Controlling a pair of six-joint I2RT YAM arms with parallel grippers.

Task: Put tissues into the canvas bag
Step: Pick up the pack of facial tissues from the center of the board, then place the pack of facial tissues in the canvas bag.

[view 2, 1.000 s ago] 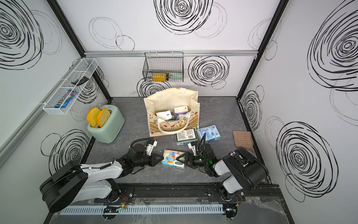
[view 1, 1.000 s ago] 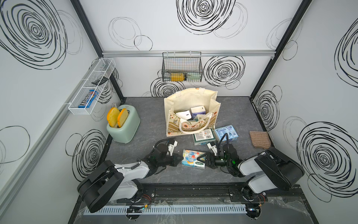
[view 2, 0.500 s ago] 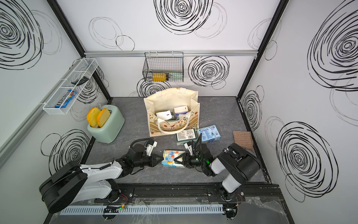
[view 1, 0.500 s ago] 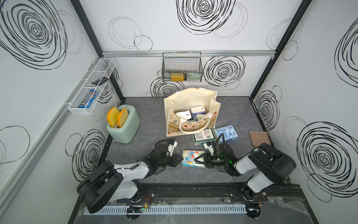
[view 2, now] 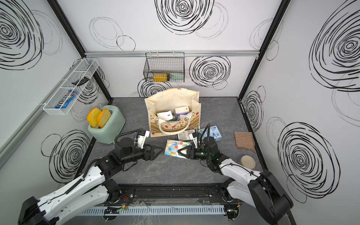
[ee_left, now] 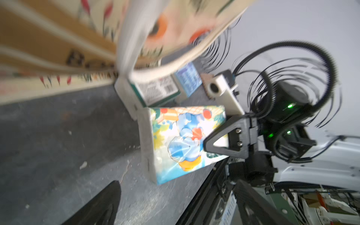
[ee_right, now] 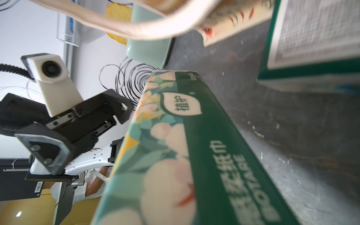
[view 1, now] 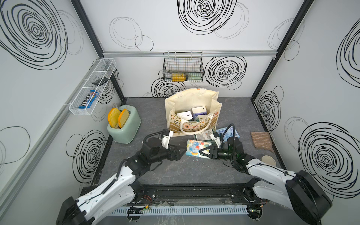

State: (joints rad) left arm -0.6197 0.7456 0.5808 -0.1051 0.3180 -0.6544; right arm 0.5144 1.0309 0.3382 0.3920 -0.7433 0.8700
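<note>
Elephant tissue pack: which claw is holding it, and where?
The right claw pinches the elephant tissue pack at the end nearest its arm. The left claw is open, holding nothing.

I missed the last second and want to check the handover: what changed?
The right gripper moved in and closed on one end of the elephant-print pack; the left gripper, shut a second ago, opened at the other end. The canvas bag, toaster, green-white pack and light blue pack stayed put.
</note>
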